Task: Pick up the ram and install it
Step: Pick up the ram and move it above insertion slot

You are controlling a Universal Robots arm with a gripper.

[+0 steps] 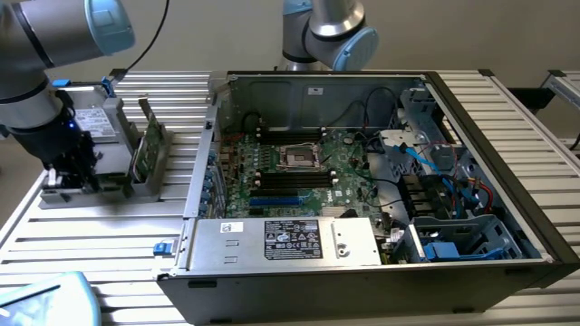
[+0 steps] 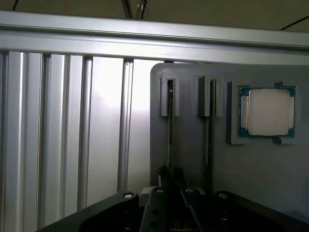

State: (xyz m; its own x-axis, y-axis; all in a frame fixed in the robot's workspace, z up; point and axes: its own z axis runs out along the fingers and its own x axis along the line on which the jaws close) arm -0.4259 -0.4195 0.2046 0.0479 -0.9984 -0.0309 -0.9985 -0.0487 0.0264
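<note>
Open computer case on slatted table, motherboard inside; grey holder alongside carries processor chip.

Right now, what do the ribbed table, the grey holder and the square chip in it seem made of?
Ribbed table: likely aluminium, bare silver slats with a soft sheen.
Grey holder: probably plastic, flat matte grey with cut-out pockets.
Processor: pale matte metal lid on a green circuit-board rim.

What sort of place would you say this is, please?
Likely a robotics lab for computer assembly: an open computer case lies on a slatted metal table, and a robot arm stands over a grey parts holder.
</note>
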